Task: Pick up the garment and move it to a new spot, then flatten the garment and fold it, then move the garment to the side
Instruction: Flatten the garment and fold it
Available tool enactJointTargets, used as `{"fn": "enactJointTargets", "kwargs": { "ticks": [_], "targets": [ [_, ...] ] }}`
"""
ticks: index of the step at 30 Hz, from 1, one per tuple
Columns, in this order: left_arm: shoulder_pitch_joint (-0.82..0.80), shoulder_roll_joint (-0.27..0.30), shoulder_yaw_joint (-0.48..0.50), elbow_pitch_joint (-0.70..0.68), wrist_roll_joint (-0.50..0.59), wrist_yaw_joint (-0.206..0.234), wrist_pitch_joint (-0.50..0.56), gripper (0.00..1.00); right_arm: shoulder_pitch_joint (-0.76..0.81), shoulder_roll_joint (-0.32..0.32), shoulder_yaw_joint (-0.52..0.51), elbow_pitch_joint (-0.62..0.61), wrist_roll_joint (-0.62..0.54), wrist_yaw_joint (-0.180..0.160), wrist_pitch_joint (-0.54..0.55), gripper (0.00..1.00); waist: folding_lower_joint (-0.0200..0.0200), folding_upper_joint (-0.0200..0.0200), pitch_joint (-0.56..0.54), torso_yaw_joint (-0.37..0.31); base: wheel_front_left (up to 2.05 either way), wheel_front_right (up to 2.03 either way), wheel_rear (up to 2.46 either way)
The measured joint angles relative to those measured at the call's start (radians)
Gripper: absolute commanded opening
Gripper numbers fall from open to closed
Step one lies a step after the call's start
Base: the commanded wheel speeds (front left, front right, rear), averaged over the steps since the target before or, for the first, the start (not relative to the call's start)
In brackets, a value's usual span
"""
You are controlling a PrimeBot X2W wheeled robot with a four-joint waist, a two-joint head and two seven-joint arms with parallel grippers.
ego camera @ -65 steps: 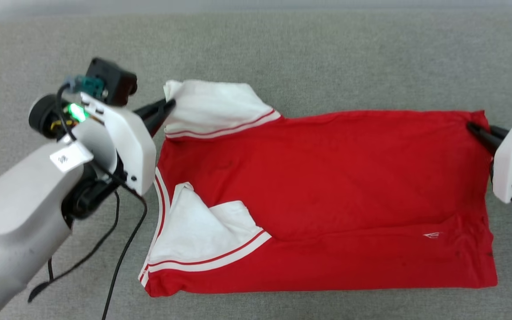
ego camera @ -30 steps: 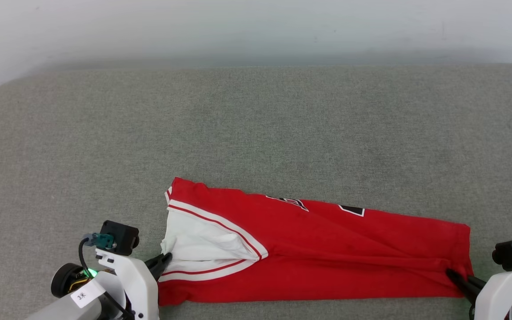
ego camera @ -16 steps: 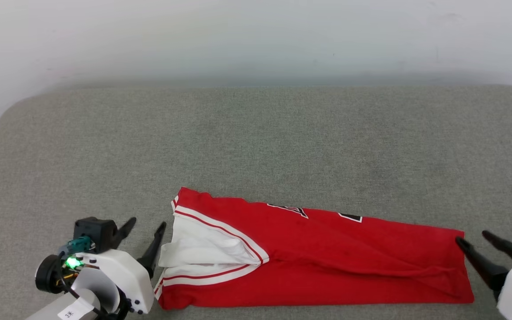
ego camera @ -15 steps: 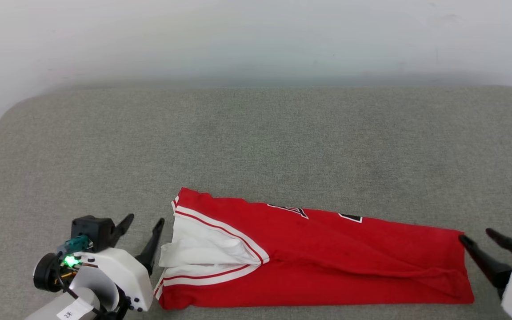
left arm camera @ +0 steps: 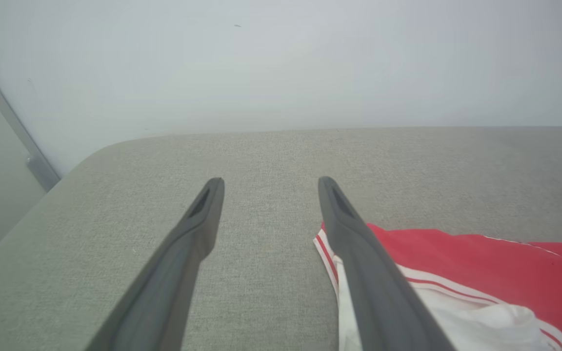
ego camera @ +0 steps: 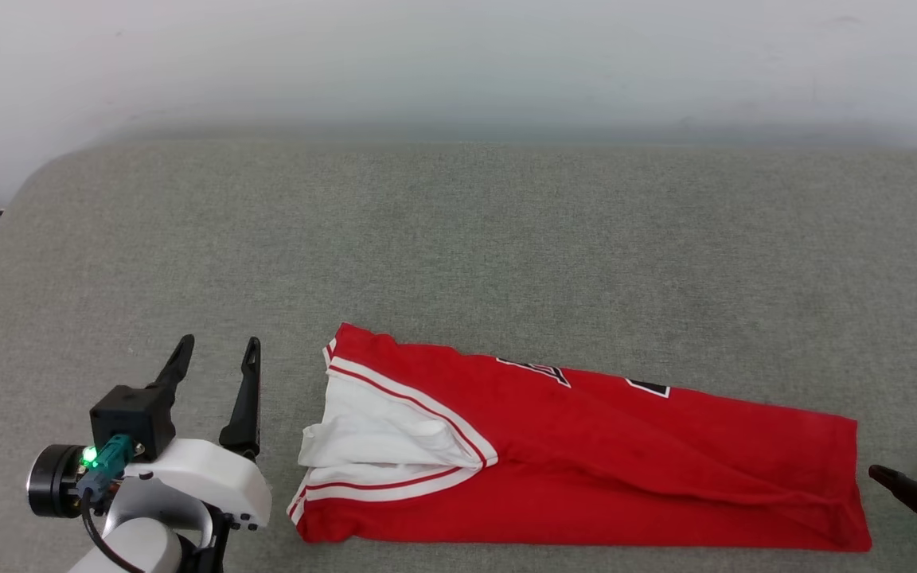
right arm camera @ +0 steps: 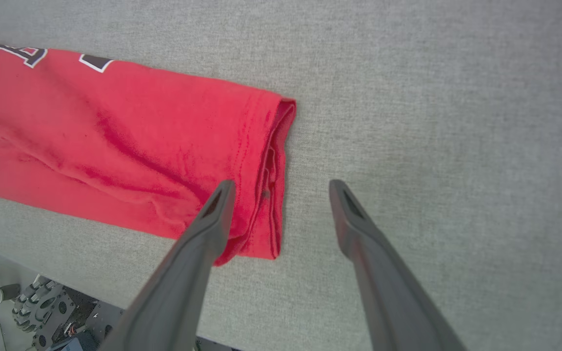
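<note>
The garment (ego camera: 626, 461) lies folded lengthwise into a long red strip near the front edge of the grey surface, a white sleeve with striped trim (ego camera: 379, 446) at its left end and black numerals (ego camera: 534, 370) peeking along its far edge. My left gripper (ego camera: 216, 354) stands open just left of the sleeve end, clear of the cloth; in the left wrist view its open fingers (left arm camera: 266, 183) frame bare surface with the garment (left arm camera: 481, 263) beside the right finger. My right gripper (ego camera: 900, 473) is open at the hem end; its wrist view shows the hem (right arm camera: 273, 161) between and beside the fingers (right arm camera: 281, 185), nothing held.
The grey padded surface (ego camera: 458, 239) stretches wide behind the garment up to a pale wall (ego camera: 458, 56). Its rounded left corner (ego camera: 21, 199) drops away. The right wrist view shows the front edge with the robot's wheeled base (right arm camera: 42, 307) below.
Both grippers were shut on the garment's ends a second ago; they have opened and drawn back off the cloth. The garment now lies released. The camera has shifted slightly.
</note>
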Motion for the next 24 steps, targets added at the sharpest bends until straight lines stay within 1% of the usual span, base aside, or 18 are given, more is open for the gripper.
{"fn": "enactJointTargets", "kwargs": {
  "ticks": [2, 7, 12, 16, 20, 24],
  "targets": [
    [0.024, -0.024, 0.045, -0.010, 0.048, 0.008, 0.000, 1.00, -0.011, 0.009, 0.003, 0.022, 0.000, 0.000, 0.015, 1.00, 0.0000, 0.0000, 0.007, 0.007, 0.00, 0.00, 0.00],
    [0.082, -0.087, 0.153, -0.033, 0.159, 0.011, 0.000, 1.00, -0.033, 0.045, 0.027, 0.080, -0.011, 0.000, 0.025, 1.00, 0.0000, 0.0000, 0.025, 0.026, 0.00, 0.00, 0.00],
    [0.142, -0.152, 0.242, -0.052, 0.251, -0.003, 0.000, 1.00, -0.050, 0.071, 0.065, 0.111, -0.020, 0.000, 0.012, 1.00, 0.0000, 0.0000, 0.043, 0.041, 0.00, 0.00, 0.00],
    [0.176, -0.197, 0.285, -0.051, 0.328, -0.011, 0.000, 1.00, -0.069, 0.081, 0.096, 0.132, -0.023, 0.000, -0.008, 1.00, 0.0001, 0.0000, 0.053, 0.047, 0.00, 0.00, 0.00],
    [0.195, -0.249, 0.320, -0.060, 0.397, -0.029, 0.000, 1.00, -0.086, 0.087, 0.131, 0.145, -0.021, 0.000, -0.021, 1.00, 0.0000, 0.0000, 0.061, 0.053, 0.00, 0.00, 0.00],
    [0.206, -0.306, 0.360, -0.074, 0.451, -0.069, 0.000, 1.00, -0.106, 0.094, 0.163, 0.163, -0.012, 0.000, -0.038, 1.00, 0.0001, 0.0000, 0.064, 0.058, 0.00, 0.00, 0.00]
  ]
}}
